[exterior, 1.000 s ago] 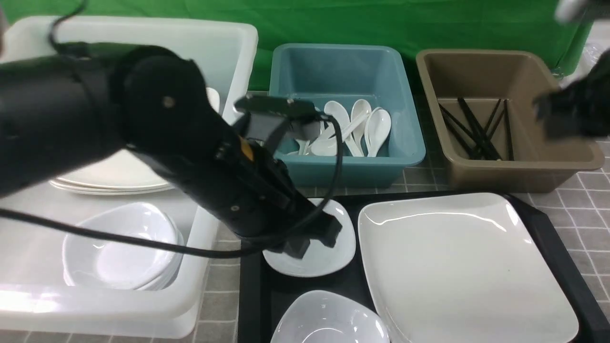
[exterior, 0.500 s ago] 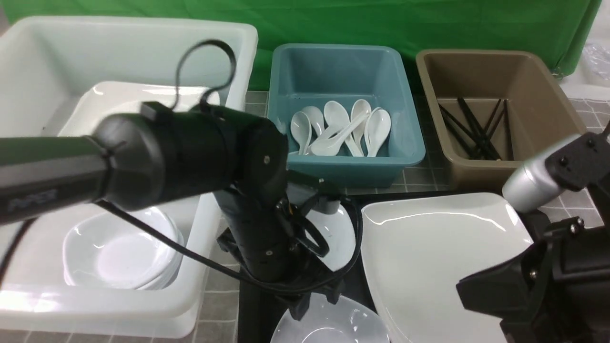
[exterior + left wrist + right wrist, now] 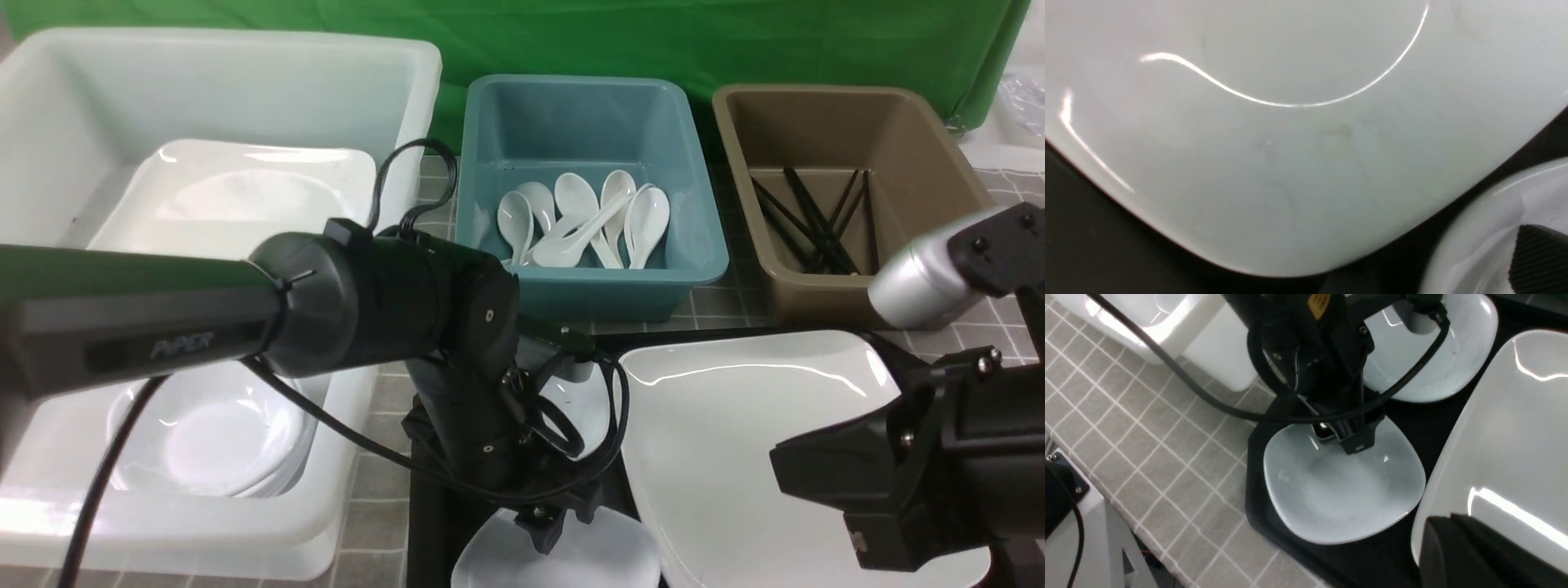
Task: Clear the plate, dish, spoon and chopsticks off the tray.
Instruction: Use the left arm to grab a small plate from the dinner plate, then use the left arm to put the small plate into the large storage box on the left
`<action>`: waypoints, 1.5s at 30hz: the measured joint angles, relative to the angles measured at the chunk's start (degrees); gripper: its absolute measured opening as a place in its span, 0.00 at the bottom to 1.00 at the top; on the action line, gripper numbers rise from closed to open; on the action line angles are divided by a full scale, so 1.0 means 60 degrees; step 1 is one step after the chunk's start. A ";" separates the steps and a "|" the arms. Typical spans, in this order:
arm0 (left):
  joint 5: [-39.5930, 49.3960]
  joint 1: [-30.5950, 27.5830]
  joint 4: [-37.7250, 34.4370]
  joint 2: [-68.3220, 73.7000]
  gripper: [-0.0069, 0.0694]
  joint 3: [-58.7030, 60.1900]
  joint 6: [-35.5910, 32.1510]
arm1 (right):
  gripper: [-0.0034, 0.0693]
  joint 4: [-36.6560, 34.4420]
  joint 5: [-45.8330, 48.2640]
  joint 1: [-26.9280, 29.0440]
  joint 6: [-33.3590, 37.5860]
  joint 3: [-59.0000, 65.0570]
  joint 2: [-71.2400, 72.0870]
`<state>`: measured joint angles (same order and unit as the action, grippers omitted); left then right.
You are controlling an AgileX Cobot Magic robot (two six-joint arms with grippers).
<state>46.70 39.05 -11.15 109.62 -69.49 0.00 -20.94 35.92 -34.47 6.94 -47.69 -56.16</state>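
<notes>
The black tray (image 3: 429,523) carries the large white plate (image 3: 759,441) and two small dishes. My left gripper (image 3: 559,527) points down at the far rim of the near dish (image 3: 1343,490), open, with one finger pad (image 3: 1539,261) inside the bowl. The far dish (image 3: 1437,363) lies partly behind that arm. My right gripper (image 3: 1440,518) is shut on nothing and hangs over the plate. White spoons (image 3: 584,220) lie in the blue bin and black chopsticks (image 3: 816,216) in the brown bin. No spoon or chopsticks show on the tray.
A white bin (image 3: 49,98) on the left holds stacked plates and small dishes. The blue bin (image 3: 694,204) and brown bin (image 3: 939,188) stand behind the tray. The left arm's cable (image 3: 1208,400) loops low over the tray's left edge. A green backdrop closes the rear.
My left arm dropped to the near dish and its jaws opened. My right arm came down from the upper right to hang over the plate.
</notes>
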 joint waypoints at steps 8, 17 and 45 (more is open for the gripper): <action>0.0768 0.0000 -0.0075 -0.0365 0.23 -0.0060 0.0000 | 0.08 0.0000 -0.0040 0.0000 0.0028 0.0000 0.0008; 0.1055 0.0000 0.0002 -0.1582 0.16 -0.0060 0.0064 | 0.08 0.0000 -0.0301 0.0000 0.0028 0.0000 0.0017; 0.2938 -0.7204 -0.1908 -0.6500 0.13 -0.1104 -0.0701 | 0.08 0.0019 -0.0158 -0.1915 0.1250 -0.3972 -0.2446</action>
<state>64.32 -4.17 -22.60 70.62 -76.11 -4.21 -20.83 34.97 -45.96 14.44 -71.52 -70.83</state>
